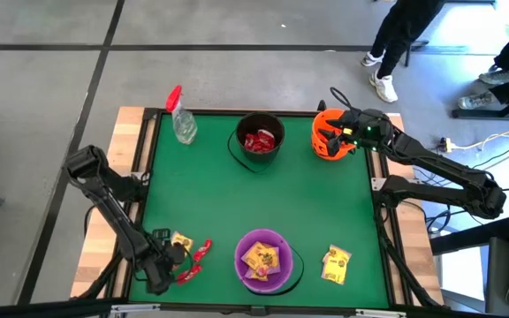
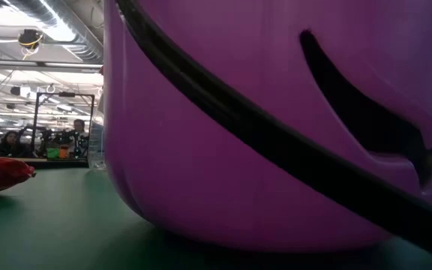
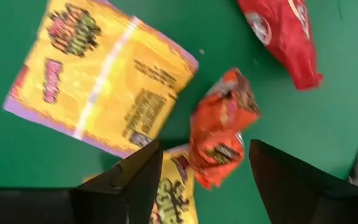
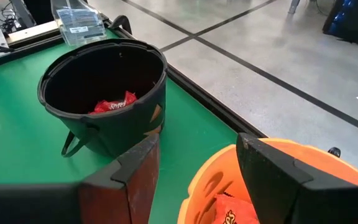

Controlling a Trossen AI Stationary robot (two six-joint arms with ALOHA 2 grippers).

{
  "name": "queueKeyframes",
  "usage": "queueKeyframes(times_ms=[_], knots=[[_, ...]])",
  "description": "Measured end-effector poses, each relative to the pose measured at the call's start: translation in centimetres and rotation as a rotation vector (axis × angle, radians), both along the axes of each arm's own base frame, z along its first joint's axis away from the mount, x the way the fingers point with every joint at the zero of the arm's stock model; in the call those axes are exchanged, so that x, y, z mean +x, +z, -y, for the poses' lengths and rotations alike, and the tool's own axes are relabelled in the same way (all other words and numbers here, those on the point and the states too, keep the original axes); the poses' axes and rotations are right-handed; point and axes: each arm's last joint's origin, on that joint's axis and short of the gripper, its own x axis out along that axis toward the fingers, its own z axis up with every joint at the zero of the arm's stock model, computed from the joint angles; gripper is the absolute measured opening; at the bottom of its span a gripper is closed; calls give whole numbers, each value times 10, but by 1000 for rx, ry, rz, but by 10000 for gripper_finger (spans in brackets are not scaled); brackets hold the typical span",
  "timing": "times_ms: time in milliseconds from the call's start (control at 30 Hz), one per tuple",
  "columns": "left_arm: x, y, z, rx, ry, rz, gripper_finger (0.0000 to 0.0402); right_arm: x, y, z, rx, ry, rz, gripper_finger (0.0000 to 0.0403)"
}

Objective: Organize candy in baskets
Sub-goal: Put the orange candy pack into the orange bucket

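Green table top [image 1: 219, 203] with a pale wooden rim, and here's what sits on it: at the far edge, the clear spray bottle [image 1: 182, 119] with its red trigger stands near the left corner, the black bucket [image 1: 260, 141] stands in the middle, the orange bucket [image 1: 330, 135] stands toward the right corner. Down at the near edge, the purple bucket [image 1: 264, 261] stands in the centre. To its right, two yellow packets lie overlapping on the green. To its left, two more yellow packets [image 1: 181, 240], an orange-red packet [image 3: 221, 127] and red packets [image 1: 198, 256] lie close together on the surface.
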Motion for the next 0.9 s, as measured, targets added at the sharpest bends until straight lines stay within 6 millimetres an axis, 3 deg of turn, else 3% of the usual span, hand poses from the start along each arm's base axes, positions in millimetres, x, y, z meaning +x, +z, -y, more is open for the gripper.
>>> queueKeyframes(times_ms=[633, 900], knots=[[-3, -22, -4, -34, 0, 31, 237, -1, -2, 0, 12, 0, -18, 211], [-3, -22, -5, -36, -1, 25, 184, -1, -2, 0, 12, 0, -18, 211]])
